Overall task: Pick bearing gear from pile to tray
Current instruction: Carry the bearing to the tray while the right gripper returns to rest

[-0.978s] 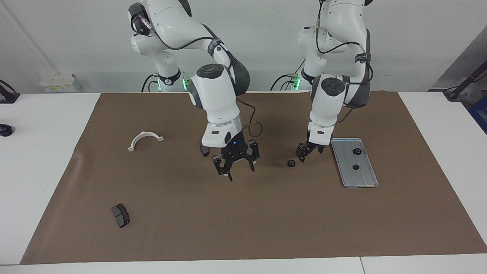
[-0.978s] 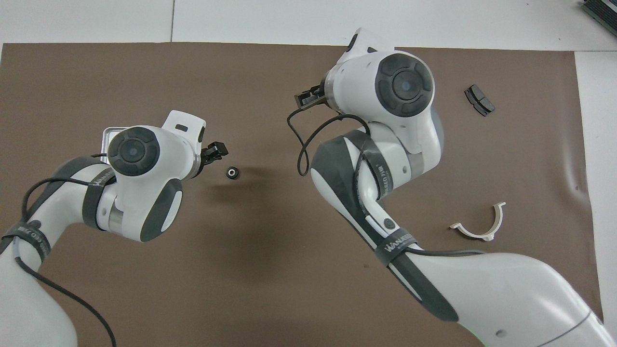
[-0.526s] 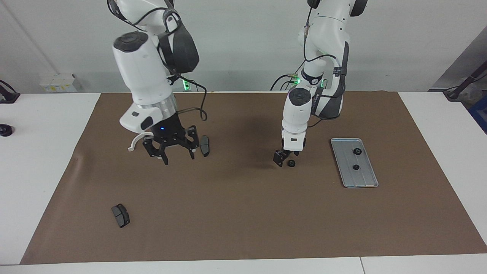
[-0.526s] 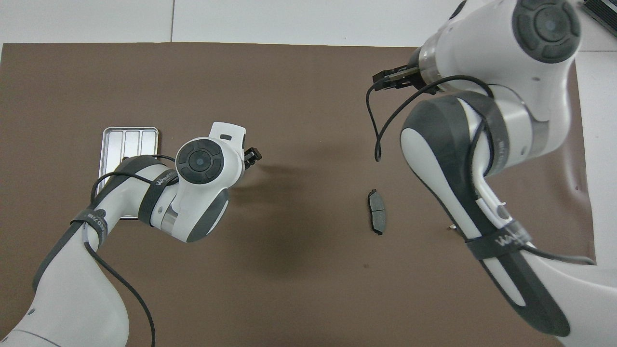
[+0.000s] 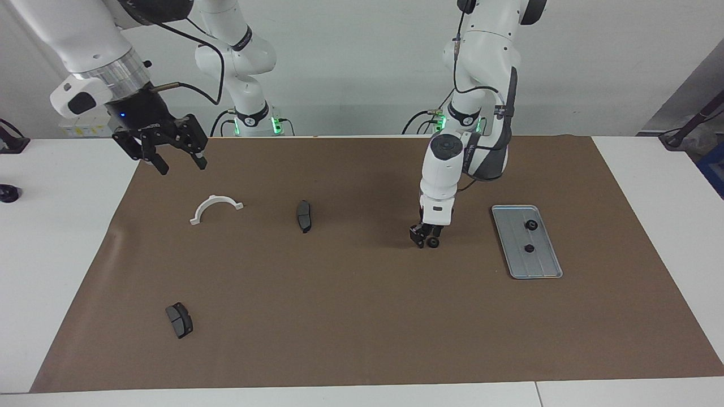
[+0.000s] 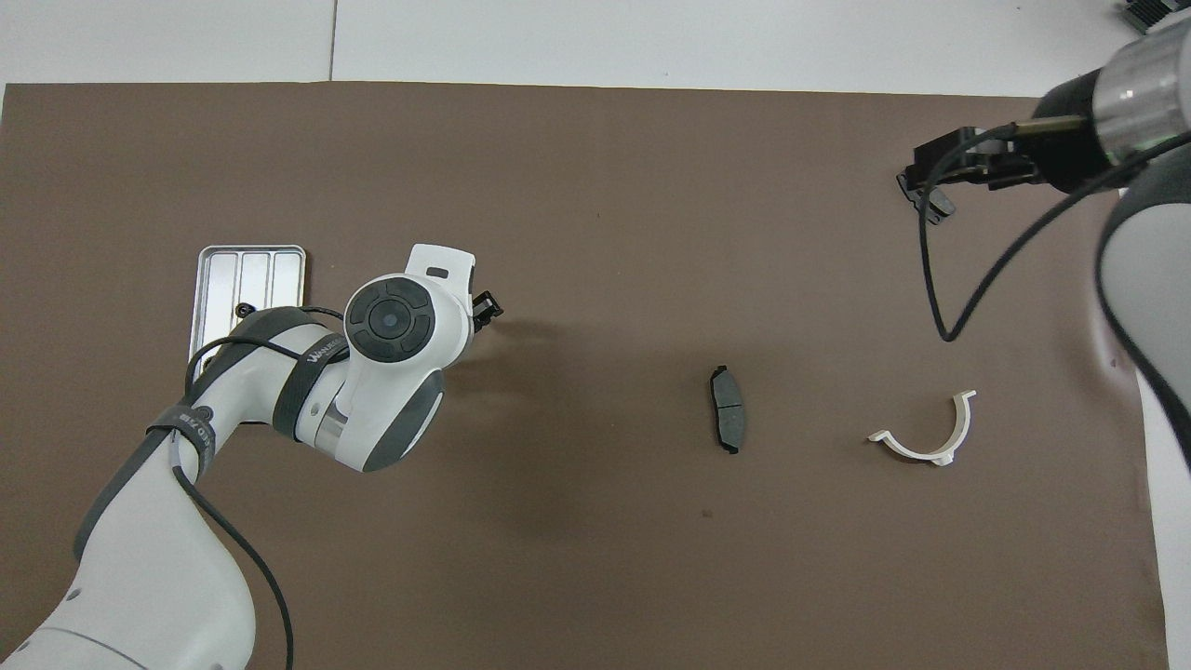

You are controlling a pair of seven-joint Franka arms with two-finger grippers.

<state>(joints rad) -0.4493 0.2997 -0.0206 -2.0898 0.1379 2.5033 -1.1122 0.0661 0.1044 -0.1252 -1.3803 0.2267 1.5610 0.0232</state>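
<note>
Since a second ago the right gripper (image 5: 169, 152) swung up and away, fingers apart and empty, while the left gripper (image 5: 425, 238) dropped onto the loose gear (image 5: 432, 243) — whether it is gripped I cannot tell. Two gears (image 5: 530, 225) already lie in the tray (image 5: 543, 270); one is left. Brown mat (image 5: 362, 339), white table, plain wall.

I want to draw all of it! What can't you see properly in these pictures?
- Loose gear: overhead view, hidden under the left end effector.
- Whether it is gripped: too small, facing view.
- Tray: overhead view, partly hidden by the left arm.
- Right end effector: raised, still moving.
</note>
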